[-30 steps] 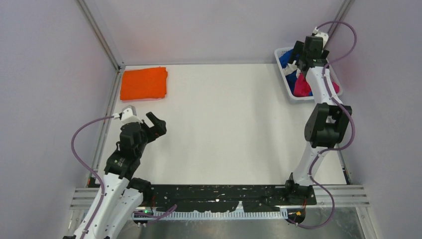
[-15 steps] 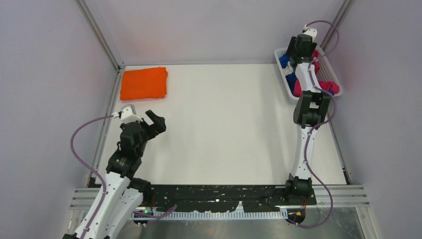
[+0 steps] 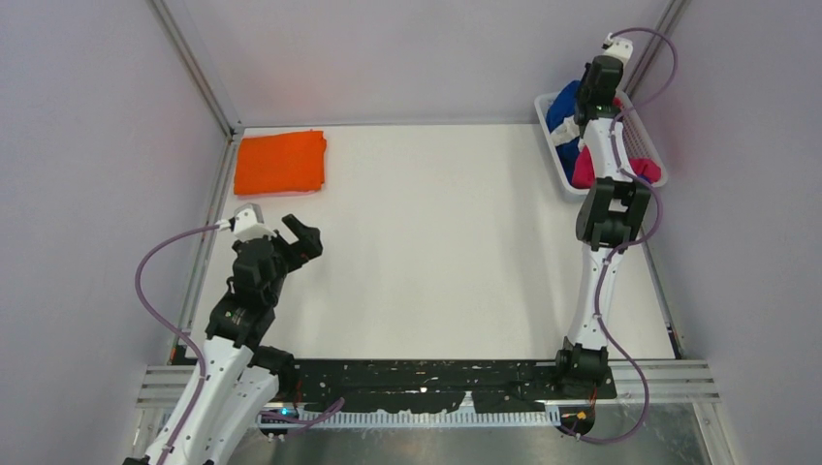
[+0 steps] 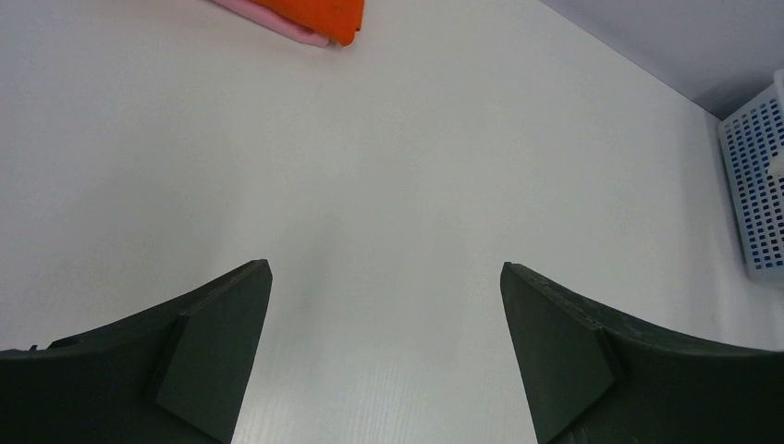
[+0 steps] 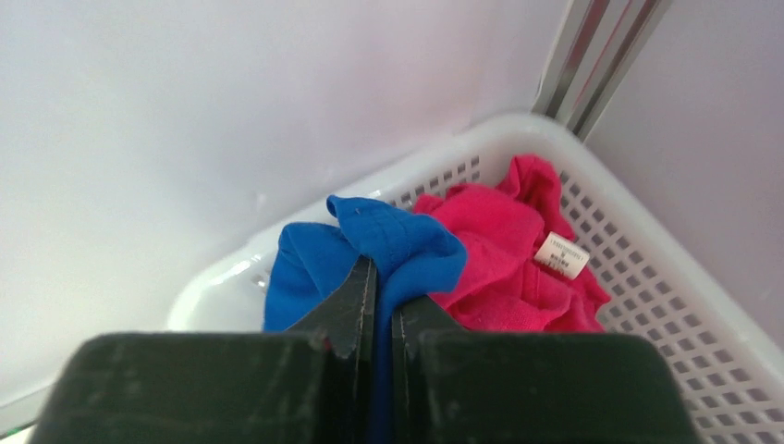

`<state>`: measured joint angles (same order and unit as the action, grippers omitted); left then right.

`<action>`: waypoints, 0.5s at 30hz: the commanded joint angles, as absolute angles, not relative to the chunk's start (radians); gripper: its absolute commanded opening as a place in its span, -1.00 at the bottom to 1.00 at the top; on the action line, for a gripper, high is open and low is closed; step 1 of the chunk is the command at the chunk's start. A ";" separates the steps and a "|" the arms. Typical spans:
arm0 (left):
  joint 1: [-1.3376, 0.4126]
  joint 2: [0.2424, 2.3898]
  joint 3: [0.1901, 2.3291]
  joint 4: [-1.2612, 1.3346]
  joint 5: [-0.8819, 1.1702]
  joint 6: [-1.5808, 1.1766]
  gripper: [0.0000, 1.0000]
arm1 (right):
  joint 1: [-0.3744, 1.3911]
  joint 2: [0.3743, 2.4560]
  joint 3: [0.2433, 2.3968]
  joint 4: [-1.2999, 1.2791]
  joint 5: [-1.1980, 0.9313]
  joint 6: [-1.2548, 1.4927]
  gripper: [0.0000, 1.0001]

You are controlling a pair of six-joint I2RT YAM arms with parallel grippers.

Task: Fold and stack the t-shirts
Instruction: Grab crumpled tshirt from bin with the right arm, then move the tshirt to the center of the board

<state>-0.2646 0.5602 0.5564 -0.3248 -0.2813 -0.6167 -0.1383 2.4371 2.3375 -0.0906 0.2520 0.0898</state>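
**Right jaws:** pressed together, pinching a bunched fold of the blue shirt (image 5: pixel 398 242). The fold rises to a peak just past the tips. The rest of that shirt hangs below the jaws and to their left, inside the white lattice basket (image 5: pixel 647 287).

**Magenta shirt (image 5: pixel 499 259):** crumpled in the basket just right of the right jaws and touching the blue shirt. A white label (image 5: pixel 561 256) faces up on it.

**Basket position:** directly beneath the right jaws, at the far right corner of the counter (image 3: pixel 436 242).

**Left jaws:** spread wide and holding nothing, over bare counter and touching no cloth.

**Orange shirt (image 3: pixel 279 163):** folded flat on the counter, ahead of the left jaws and slightly to their left, well apart from them. In the left wrist view a pink edge (image 4: pixel 298 33) shows beneath it.
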 commanded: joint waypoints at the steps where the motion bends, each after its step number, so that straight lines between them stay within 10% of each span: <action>1: -0.264 0.510 0.554 -0.311 -0.295 -0.604 0.98 | -0.138 2.158 2.348 0.064 0.220 0.039 -0.90; 15: -0.264 0.436 0.541 -0.364 -0.250 -0.610 0.98 | -0.138 1.815 2.366 0.135 0.122 0.129 -0.90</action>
